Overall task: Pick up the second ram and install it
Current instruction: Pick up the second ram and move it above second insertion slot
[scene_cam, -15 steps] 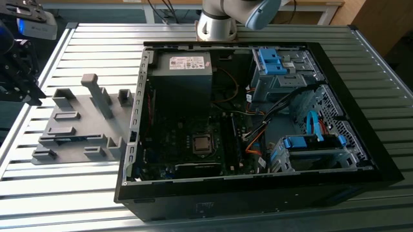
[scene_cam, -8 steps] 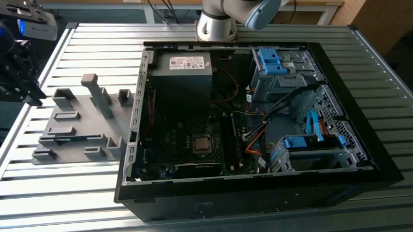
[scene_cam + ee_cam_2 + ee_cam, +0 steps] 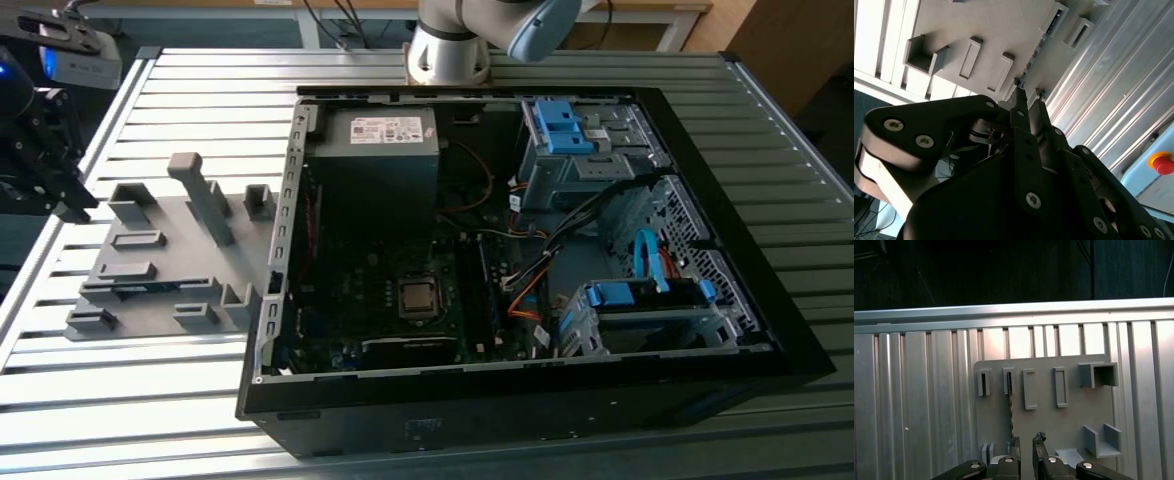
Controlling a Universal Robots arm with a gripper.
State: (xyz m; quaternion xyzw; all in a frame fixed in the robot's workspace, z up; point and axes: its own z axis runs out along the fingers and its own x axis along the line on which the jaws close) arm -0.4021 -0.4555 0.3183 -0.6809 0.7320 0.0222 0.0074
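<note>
Closest to the lens, the gripper (image 3: pixel 1030 100) is matt black metal with round screw heads. In the first wrist view its two slim fingers (image 3: pixel 1016 446) stand apart with a narrow gap and grip nothing. The second ram (image 3: pixel 1010 410) stands on its long edge in a slot of the grey plastic fixture plate (image 3: pixel 1069 425). It shows as a thin dark strip just beside one fingertip; I cannot tell if they touch. The plate lies on a ribbed aluminium table (image 3: pixel 919 405). In the exterior view an open black computer case (image 3: pixel 534 400) sits next to the plate.
</note>
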